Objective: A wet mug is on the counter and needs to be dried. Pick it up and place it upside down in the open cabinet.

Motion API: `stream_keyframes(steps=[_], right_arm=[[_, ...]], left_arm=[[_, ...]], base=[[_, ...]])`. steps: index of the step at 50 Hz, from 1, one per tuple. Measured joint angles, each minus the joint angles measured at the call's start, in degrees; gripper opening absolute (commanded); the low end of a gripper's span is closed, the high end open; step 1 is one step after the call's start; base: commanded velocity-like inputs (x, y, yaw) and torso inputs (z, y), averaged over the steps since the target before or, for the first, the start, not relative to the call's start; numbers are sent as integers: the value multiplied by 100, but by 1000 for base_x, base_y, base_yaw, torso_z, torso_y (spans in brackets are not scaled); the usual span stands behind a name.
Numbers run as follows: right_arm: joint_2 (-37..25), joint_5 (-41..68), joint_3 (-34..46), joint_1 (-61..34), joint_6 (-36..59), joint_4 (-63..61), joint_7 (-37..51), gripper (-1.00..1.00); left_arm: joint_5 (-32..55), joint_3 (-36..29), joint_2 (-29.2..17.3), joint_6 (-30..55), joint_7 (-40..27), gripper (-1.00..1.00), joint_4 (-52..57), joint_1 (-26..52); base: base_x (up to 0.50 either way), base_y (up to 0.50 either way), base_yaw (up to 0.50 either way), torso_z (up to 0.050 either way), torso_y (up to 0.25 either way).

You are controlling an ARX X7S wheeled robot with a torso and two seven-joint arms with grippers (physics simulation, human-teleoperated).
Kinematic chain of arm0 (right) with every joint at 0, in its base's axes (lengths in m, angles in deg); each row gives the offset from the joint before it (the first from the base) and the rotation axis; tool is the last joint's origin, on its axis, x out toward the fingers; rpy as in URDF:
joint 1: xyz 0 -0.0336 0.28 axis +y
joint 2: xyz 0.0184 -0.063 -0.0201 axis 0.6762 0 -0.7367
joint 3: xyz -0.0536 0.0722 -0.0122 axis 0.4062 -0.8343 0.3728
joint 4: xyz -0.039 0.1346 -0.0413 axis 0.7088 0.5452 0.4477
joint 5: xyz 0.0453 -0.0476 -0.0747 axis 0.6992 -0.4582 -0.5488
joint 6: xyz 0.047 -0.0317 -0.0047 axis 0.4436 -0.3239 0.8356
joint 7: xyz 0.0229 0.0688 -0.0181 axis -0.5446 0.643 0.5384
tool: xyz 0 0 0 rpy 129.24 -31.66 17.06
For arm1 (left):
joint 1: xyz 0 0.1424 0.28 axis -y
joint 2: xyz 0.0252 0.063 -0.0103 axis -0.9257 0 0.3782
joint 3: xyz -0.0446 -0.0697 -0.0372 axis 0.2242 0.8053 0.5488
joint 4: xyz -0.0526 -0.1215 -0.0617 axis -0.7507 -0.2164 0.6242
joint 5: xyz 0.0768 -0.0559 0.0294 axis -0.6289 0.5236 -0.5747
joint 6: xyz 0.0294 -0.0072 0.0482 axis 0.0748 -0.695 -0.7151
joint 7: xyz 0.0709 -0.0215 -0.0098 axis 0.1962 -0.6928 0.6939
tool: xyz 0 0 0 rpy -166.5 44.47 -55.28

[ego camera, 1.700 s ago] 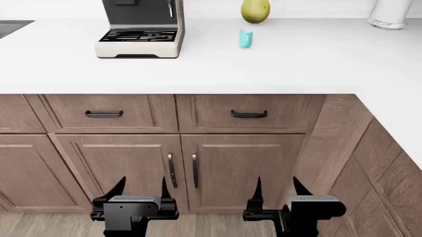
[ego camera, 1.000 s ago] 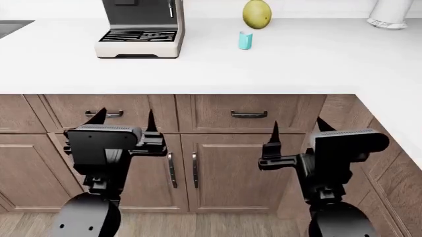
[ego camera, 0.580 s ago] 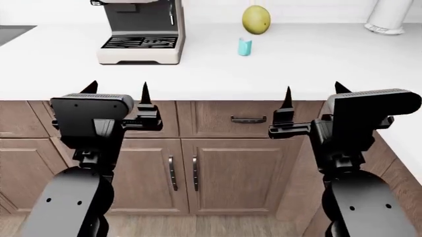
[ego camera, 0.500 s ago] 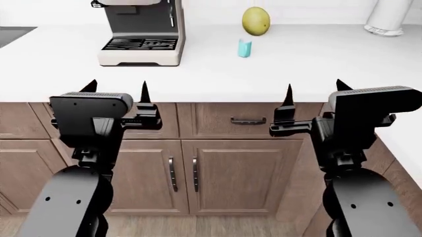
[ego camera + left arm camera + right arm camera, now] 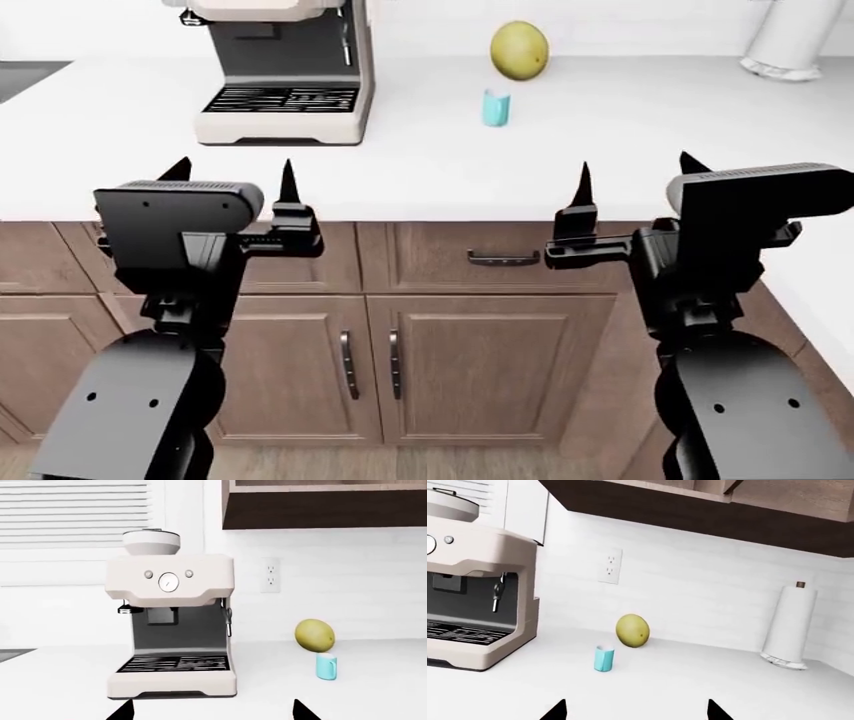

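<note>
**Both grippers raised at counter front, empty, mug far back**

The left gripper (image 5: 231,172) and right gripper (image 5: 635,173) are held level with the counter's front edge, fingers spread apart, holding nothing. Both are well apart from the mug (image 5: 495,107).

No readable brand or writing on anything. The espresso machine (image 5: 278,68) has a round dial and two small buttons on its face, no legible text.

Landmark is the espresso machine. The mug stands upright on the counter (image 5: 427,160) to the right of the machine, well apart from it. The yellow-green fruit (image 5: 518,50) sits just behind the mug, near it, not touching. A wall outlet (image 5: 270,575) is on the backsplash to the machine's right, above the fruit. A paper towel roll (image 5: 788,629) stands far to the right on its holder. Dark underside of the upper cabinet (image 5: 694,515) hangs above. Nothing stands between the grippers and the mug.

Mug: small, plain light turquoise, cylindrical, open top up. Handle too small to make out.

Below the counter: wooden drawers and doors with dark handles (image 5: 503,258).
</note>
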Motion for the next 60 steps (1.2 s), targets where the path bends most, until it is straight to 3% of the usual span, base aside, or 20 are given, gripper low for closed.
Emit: stream_keyframes(steps=[60], right_arm=[[-131, 68, 224, -82, -60, 117, 195, 100]], left_arm=[[131, -63, -236, -184, -209, 100, -144, -20]], base=[[271, 33, 0, 0, 0]])
